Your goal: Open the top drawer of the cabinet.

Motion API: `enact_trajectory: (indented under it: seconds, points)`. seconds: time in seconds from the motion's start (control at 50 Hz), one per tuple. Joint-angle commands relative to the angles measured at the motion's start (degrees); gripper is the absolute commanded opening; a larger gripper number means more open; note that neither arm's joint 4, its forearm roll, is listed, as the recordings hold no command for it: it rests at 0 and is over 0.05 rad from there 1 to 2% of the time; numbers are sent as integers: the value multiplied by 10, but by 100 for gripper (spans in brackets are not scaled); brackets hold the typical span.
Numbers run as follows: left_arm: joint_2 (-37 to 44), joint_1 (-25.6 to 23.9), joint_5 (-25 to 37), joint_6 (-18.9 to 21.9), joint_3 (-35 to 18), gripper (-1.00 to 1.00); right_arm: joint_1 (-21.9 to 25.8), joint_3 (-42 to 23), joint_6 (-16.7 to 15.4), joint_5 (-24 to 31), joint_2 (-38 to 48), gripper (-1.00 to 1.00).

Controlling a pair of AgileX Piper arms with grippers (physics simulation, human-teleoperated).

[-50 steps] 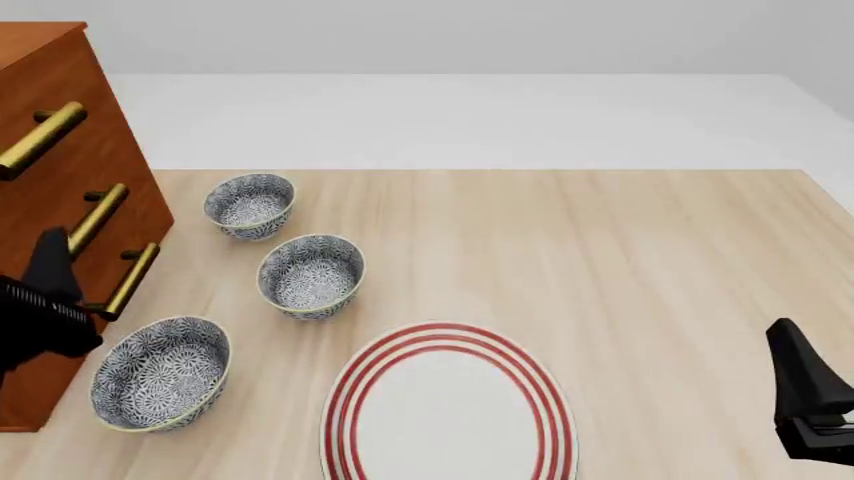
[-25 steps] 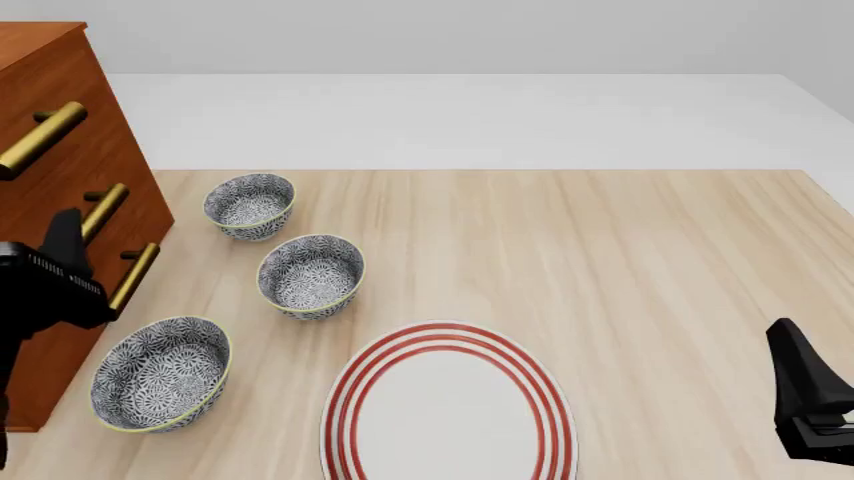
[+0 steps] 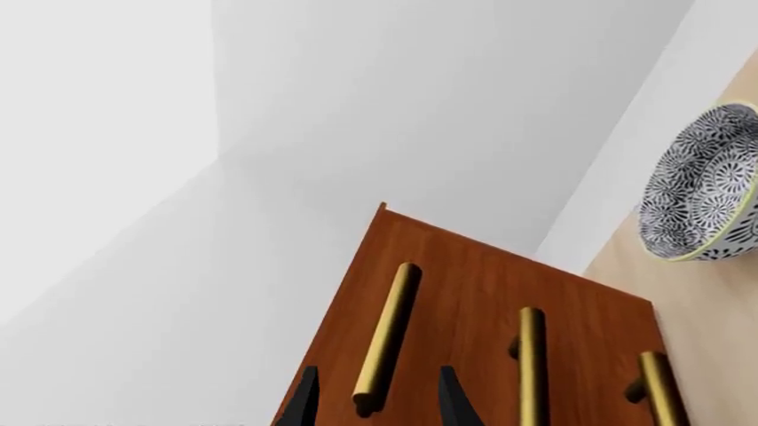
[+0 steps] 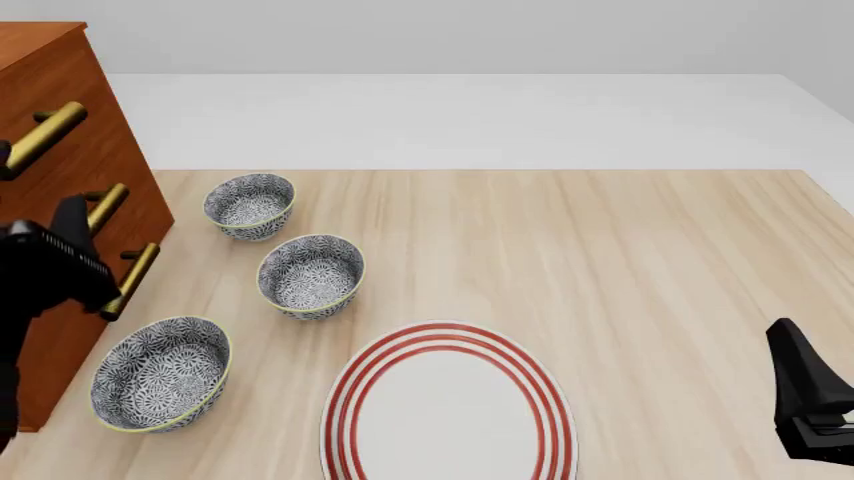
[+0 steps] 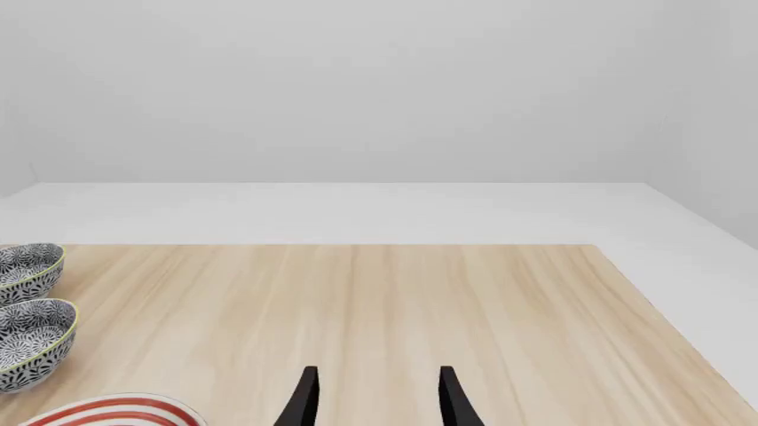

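The cabinet (image 4: 120, 160) stands at the table's left edge, reddish-brown with three brass bar handles. The top drawer (image 3: 445, 284) carries the uppermost handle (image 4: 43, 137), and its front looks flush with the ones below. My left gripper (image 4: 60, 255) hovers in front of the cabinet face. In the left wrist view the left gripper (image 3: 379, 406) is open, and the near end of the top handle (image 3: 389, 333) lines up between its fingertips, which are not shut on it. My right gripper (image 4: 807, 400) rests at the near right, and the wrist view shows it (image 5: 379, 399) open and empty.
Three patterned bowls (image 4: 250, 205) (image 4: 311, 275) (image 4: 160, 372) stand in a row just right of the cabinet. A red-ringed white plate (image 4: 447, 400) lies at the near middle. The wooden table (image 4: 627, 250) stretches to the right.
My left gripper has risen along the cabinet front, from beside the bottom handle towards the upper handles. The right arm has not moved.
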Motion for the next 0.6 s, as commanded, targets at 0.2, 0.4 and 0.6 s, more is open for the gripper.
enact_trajectory:
  seconds: [0.2, 0.4, 0.6]
  points:
    - [35, 20, 0, -1, -29, 100, 0, 0, 0, 0, 0, 100]
    - [47, 28, 0, -1, -40, 100, 0, 0, 0, 0, 0, 100]
    - [55, 39, 0, -2, -49, 100, 4, -45, 1, 49, -4, 100]
